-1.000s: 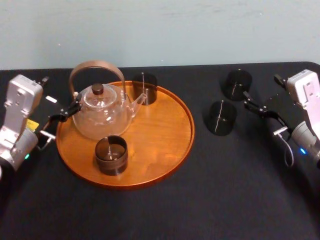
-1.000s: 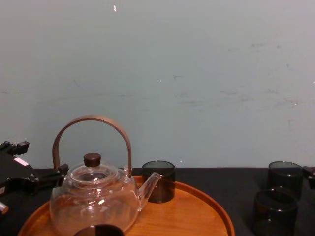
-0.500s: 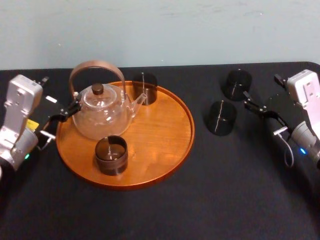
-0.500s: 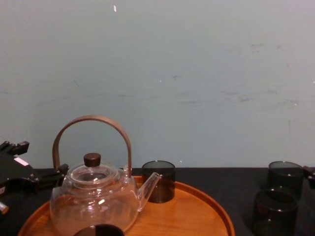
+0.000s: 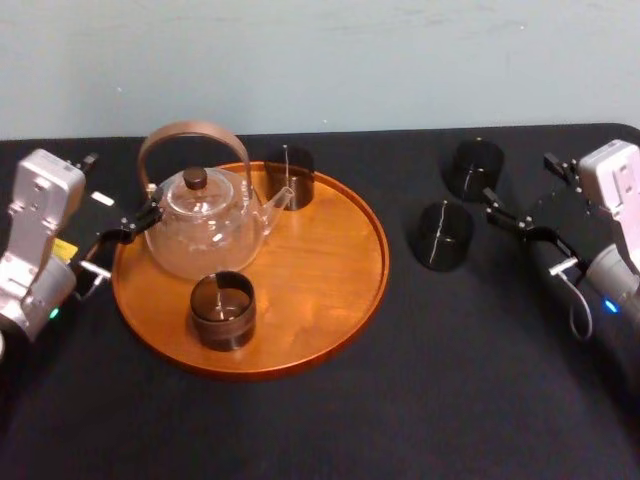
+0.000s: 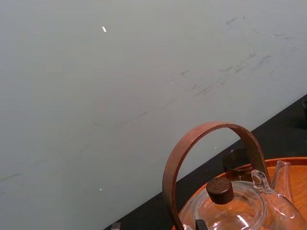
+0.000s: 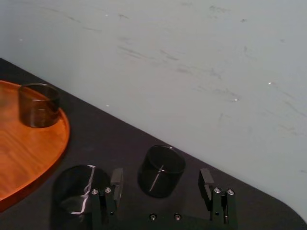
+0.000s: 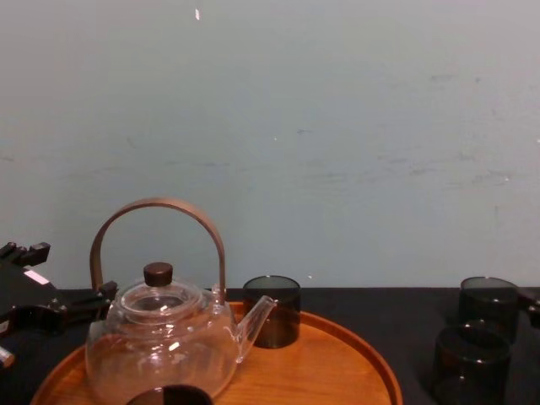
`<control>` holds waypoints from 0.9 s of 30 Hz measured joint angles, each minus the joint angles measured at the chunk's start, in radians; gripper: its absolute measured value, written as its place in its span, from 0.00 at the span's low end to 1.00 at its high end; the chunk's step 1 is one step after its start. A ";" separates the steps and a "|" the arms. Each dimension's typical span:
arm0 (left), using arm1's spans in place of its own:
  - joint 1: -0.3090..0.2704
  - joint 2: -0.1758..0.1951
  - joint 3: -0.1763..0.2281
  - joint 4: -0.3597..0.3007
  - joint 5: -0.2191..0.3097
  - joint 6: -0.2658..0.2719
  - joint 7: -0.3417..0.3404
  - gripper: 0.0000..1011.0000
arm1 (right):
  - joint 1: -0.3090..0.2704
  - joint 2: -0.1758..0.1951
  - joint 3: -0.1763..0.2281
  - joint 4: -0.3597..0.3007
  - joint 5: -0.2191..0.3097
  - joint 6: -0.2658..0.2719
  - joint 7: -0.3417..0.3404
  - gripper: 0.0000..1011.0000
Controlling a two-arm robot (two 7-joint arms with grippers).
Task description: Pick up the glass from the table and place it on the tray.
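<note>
My right end effector (image 5: 517,178) hovers mid-right in the head frame, fingers spread, holding nothing. Two short dark smoked-glass tumblers stand upright on the black cloth surface (image 5: 420,380), right of the round orange-brown wooden tray (image 5: 330,250) & well apart from it. The back tumbler (image 5: 473,168) is upper right, the front tumbler (image 5: 440,236) just below it. Both lie frame-left of my fingers.

The right wrist view settles the line-up. The back tumbler (image 7: 161,171) sits centred between my two fingers (image 7: 116,178), a bit beyond the tips, not touching. The front tumbler (image 7: 76,189) is outside, just beside one finger. I judge a straight reach fwd, then close on the back one. The risk is nudging its neighbour.

The head view adds the bare wood on the tray's right half. My left end effector (image 5: 123,186), also spread, idles at the tray's left edge by the clear glass teapot w/ curved wooden handle (image 5: 200,225), so the right arm is nearer.
</note>
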 joint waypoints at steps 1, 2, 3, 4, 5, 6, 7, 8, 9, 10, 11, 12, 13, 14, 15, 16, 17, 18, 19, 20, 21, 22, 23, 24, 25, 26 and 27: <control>0.000 0.000 0.000 0.000 0.000 0.000 0.000 1.00 | -0.006 0.003 0.004 -0.007 0.003 0.002 0.006 0.99; 0.000 0.000 0.000 0.000 0.000 0.000 0.000 1.00 | -0.017 0.008 0.009 -0.019 0.010 0.005 0.016 0.99; 0.000 0.000 0.000 0.000 0.000 0.000 0.000 1.00 | -0.024 0.012 0.012 -0.026 0.013 0.007 0.021 0.99; 0.000 0.000 0.000 0.000 0.000 0.000 0.000 1.00 | -0.031 0.015 0.016 -0.034 0.016 0.010 0.026 0.99; 0.000 0.000 0.000 0.000 0.000 0.000 0.000 1.00 | -0.045 0.022 0.022 -0.049 0.022 0.013 0.036 0.99; 0.000 0.000 0.000 0.000 0.000 0.000 0.000 1.00 | -0.053 0.025 0.025 -0.058 0.026 0.015 0.041 0.99; 0.000 0.000 0.000 0.000 0.000 0.000 0.000 1.00 | -0.060 0.028 0.028 -0.065 0.029 0.017 0.046 0.99; 0.000 0.000 0.000 0.000 0.000 0.000 0.000 1.00 | -0.073 0.034 0.033 -0.077 0.034 0.019 0.054 0.99; 0.000 0.000 0.000 0.000 0.000 0.000 0.000 1.00 | -0.081 0.037 0.036 -0.085 0.036 0.021 0.058 0.99; 0.000 0.000 0.000 0.000 0.000 0.000 0.000 1.00 | -0.088 0.040 0.039 -0.092 0.038 0.022 0.061 0.99; 0.000 0.000 0.000 0.000 0.000 0.000 0.000 1.00 | -0.102 0.044 0.043 -0.105 0.039 0.025 0.066 0.99; 0.000 0.000 0.000 0.000 0.000 0.000 0.000 1.00 | -0.109 0.046 0.045 -0.112 0.039 0.026 0.069 0.99; 0.000 0.000 0.000 0.000 0.000 0.000 0.000 1.00 | -0.116 0.048 0.047 -0.118 0.039 0.026 0.071 0.99; 0.000 0.000 0.000 0.000 0.000 0.000 0.000 1.00 | -0.127 0.051 0.050 -0.128 0.039 0.026 0.074 0.99; 0.000 0.000 0.000 0.000 0.000 0.000 0.000 1.00 | -0.133 0.053 0.052 -0.133 0.039 0.026 0.077 0.99; 0.000 0.000 0.000 0.000 0.000 0.000 0.000 1.00 | -0.138 0.053 0.054 -0.138 0.040 0.026 0.081 0.99; 0.000 0.000 0.000 0.000 0.000 0.000 0.000 1.00 | -0.147 0.054 0.056 -0.145 0.043 0.026 0.090 0.99; 0.000 0.000 0.000 0.000 0.000 0.000 0.000 1.00 | -0.151 0.055 0.057 -0.148 0.045 0.026 0.094 0.99; 0.000 0.000 0.000 0.000 0.000 0.000 0.000 1.00 | -0.155 0.055 0.058 -0.150 0.047 0.026 0.099 0.99; 0.000 0.000 0.000 0.000 0.000 0.000 0.000 1.00 | -0.158 0.055 0.058 -0.152 0.048 0.027 0.104 0.99; 0.000 0.000 0.000 0.000 0.000 0.000 0.000 1.00 | -0.163 0.053 0.058 -0.155 0.049 0.028 0.113 0.99; 0.000 0.000 0.000 0.000 0.000 0.000 0.000 1.00 | -0.164 0.052 0.057 -0.155 0.049 0.028 0.118 0.99; 0.000 0.000 0.000 0.000 0.000 0.000 0.000 1.00 | -0.165 0.050 0.055 -0.154 0.049 0.029 0.122 0.99; 0.000 0.000 0.000 0.000 0.000 0.000 0.000 1.00 | -0.164 0.045 0.053 -0.150 0.048 0.030 0.130 0.99; 0.000 0.000 0.000 0.000 0.000 0.000 0.000 1.00 | -0.164 0.042 0.052 -0.147 0.048 0.032 0.133 0.99; 0.000 0.000 0.000 0.000 0.000 0.000 0.000 1.00 | -0.162 0.038 0.051 -0.143 0.047 0.034 0.137 0.99; 0.000 0.000 0.000 0.000 0.000 0.000 0.000 1.00 | -0.157 0.031 0.050 -0.133 0.047 0.037 0.147 0.99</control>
